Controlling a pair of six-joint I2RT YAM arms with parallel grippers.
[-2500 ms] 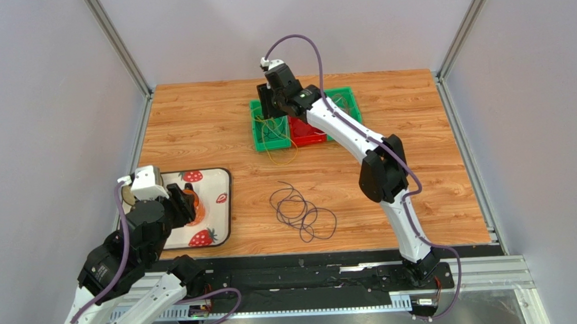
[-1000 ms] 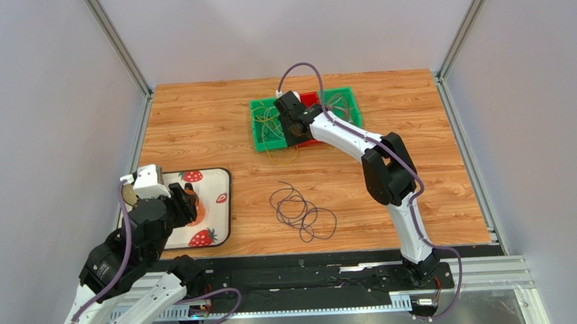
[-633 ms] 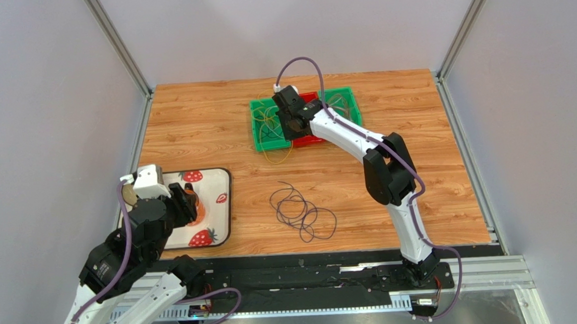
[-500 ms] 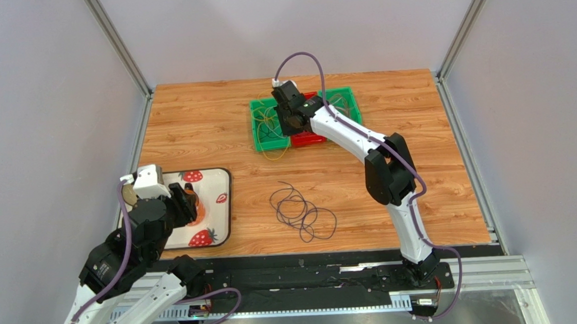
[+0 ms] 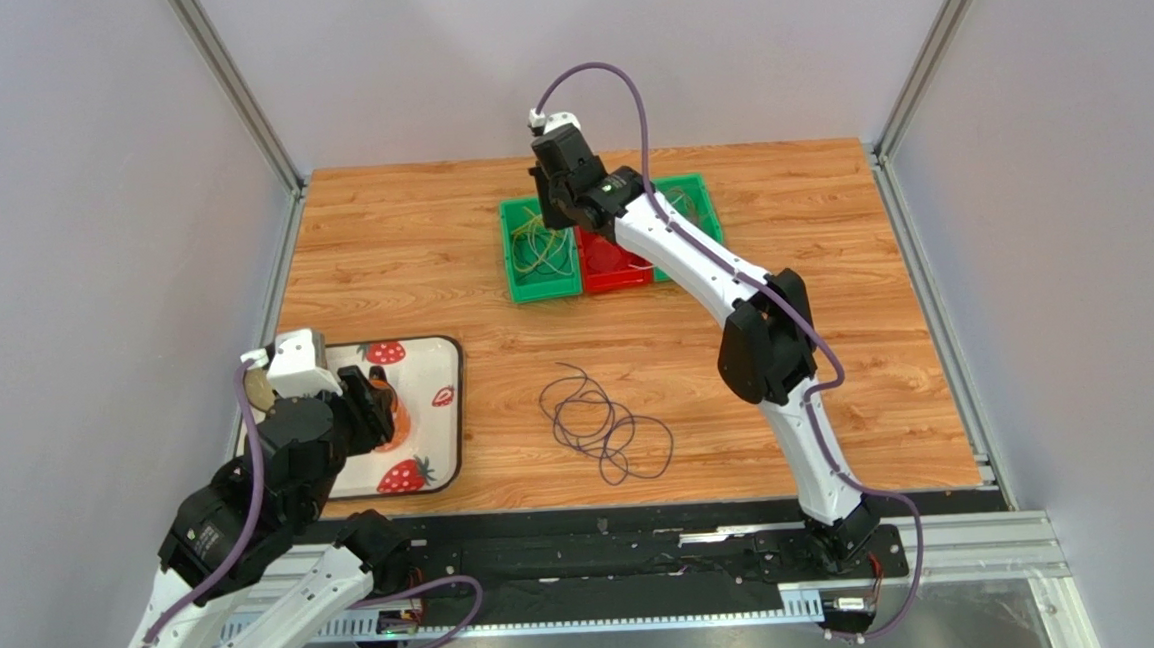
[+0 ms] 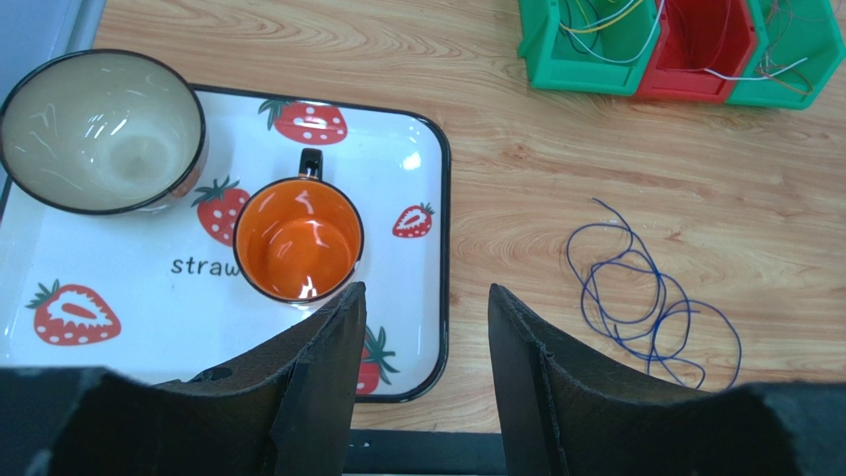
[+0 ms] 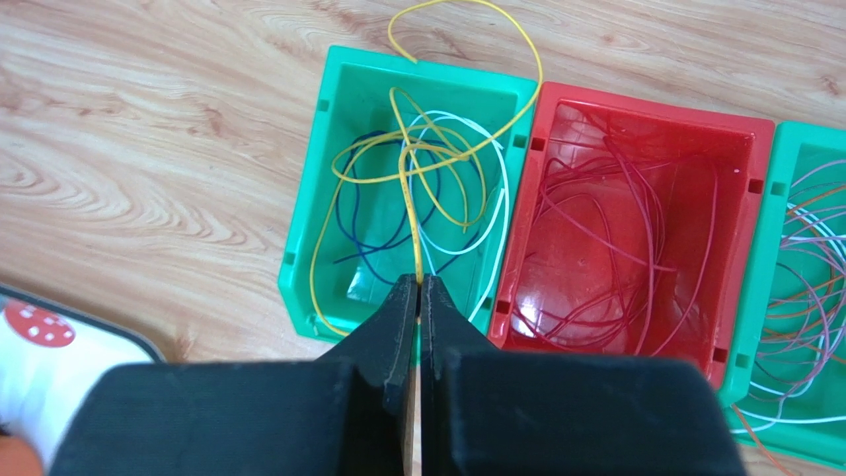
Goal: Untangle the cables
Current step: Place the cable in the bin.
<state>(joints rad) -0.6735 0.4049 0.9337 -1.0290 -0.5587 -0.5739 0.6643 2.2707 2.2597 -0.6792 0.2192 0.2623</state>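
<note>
Right gripper (image 7: 418,288): clenched on yellow cable (image 7: 410,198) — I see the strand running up from the left green bin (image 7: 316,198).
Left gripper (image 6: 422,327): released, above tray (image 6: 443,228).
Blue cable (image 6: 640,302): loose coil on surface (image 6: 556,178).

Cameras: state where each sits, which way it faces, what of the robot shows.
Top external: above and behind the bases, looking down on the table; left arm and right arm show.
Left wrist: on the left arm, looking down at the strawberry tray and loose dark cable; open left claw shows.
Right wrist: on the right arm, looking down into the left green bin; right claw, shut on the yellow cable, shows.
Shared: both wrist views show that bin.
</note>
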